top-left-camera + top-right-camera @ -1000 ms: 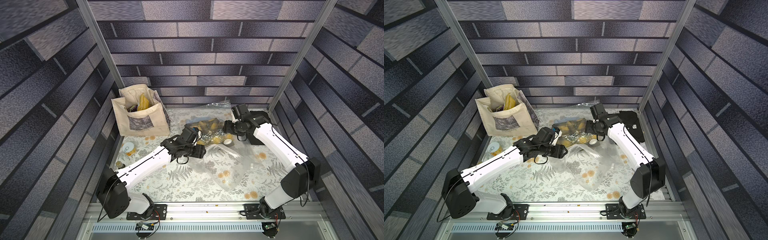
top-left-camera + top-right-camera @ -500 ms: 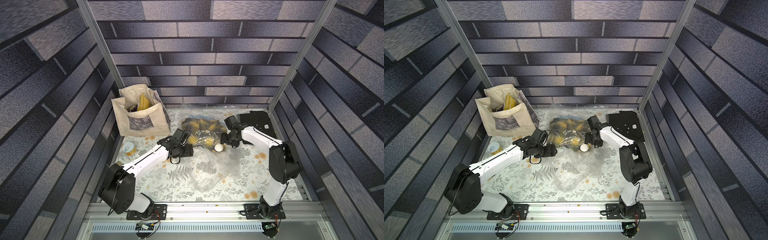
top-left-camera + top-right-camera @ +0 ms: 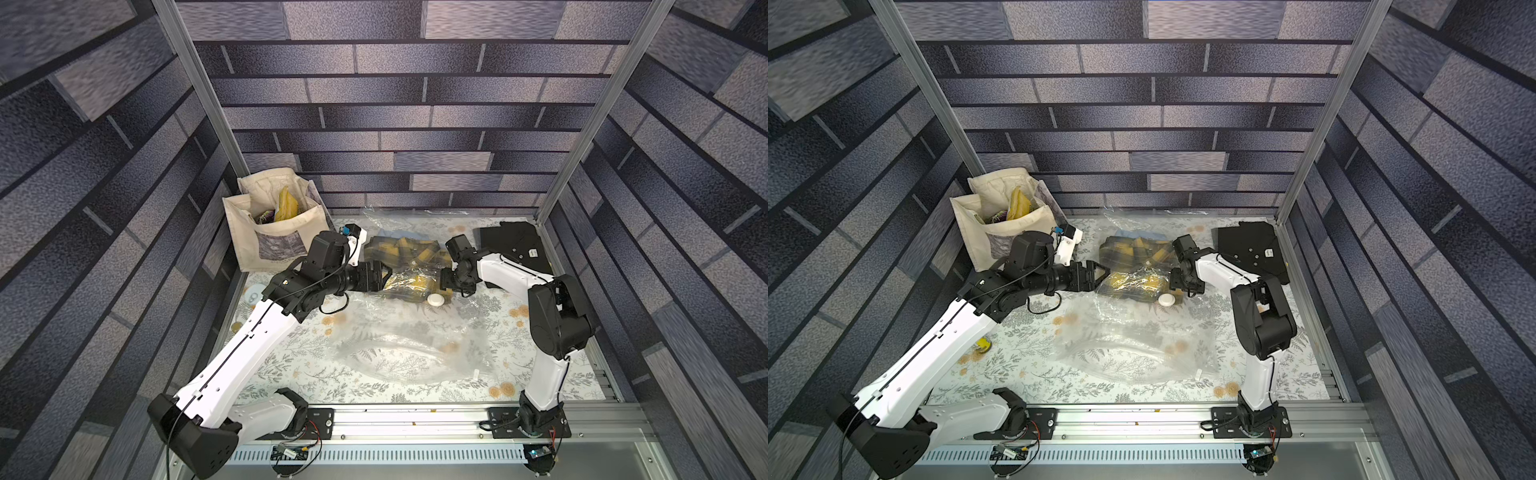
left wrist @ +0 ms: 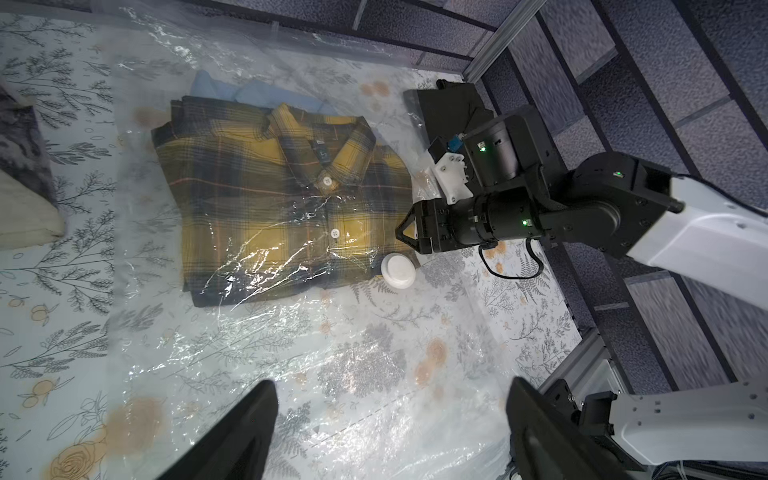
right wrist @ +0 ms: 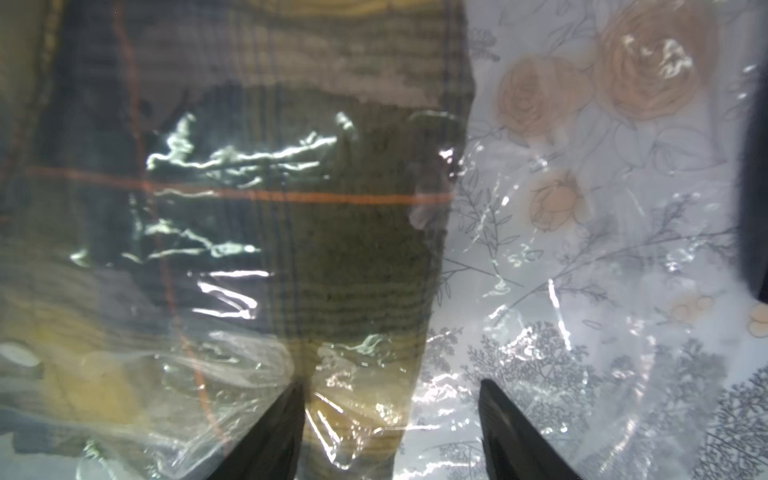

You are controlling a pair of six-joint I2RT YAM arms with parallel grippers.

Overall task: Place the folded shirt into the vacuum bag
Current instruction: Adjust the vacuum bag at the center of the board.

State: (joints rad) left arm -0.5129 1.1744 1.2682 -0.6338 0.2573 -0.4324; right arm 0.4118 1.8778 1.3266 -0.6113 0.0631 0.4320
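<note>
The folded shirt (image 3: 405,266) (image 3: 1136,268) (image 4: 274,195), yellow and dark plaid, lies at the back middle of the table. The clear, crinkly vacuum bag (image 3: 399,353) (image 3: 1129,353) (image 4: 291,353) spreads from it toward the front, its plastic draped over the shirt's near half. Its white valve cap (image 3: 435,299) (image 4: 398,270) sits at the shirt's corner. My left gripper (image 3: 384,278) (image 4: 390,415) is open beside the shirt's left edge, only plastic beneath it. My right gripper (image 3: 449,284) (image 5: 390,415) is open at the shirt's right edge, with plastic-covered cloth between its fingers.
A cream tote bag (image 3: 270,232) stands at the back left. A black folded garment lies at the back right. Light blue cloth (image 4: 249,91) shows behind the shirt. Small items (image 3: 253,297) lie by the left edge. Aluminium posts frame the cell.
My right arm has come down and folded in, and the bag has settled flat over the shirt. My left gripper has opened wider and shifted toward the shirt's left edge.
</note>
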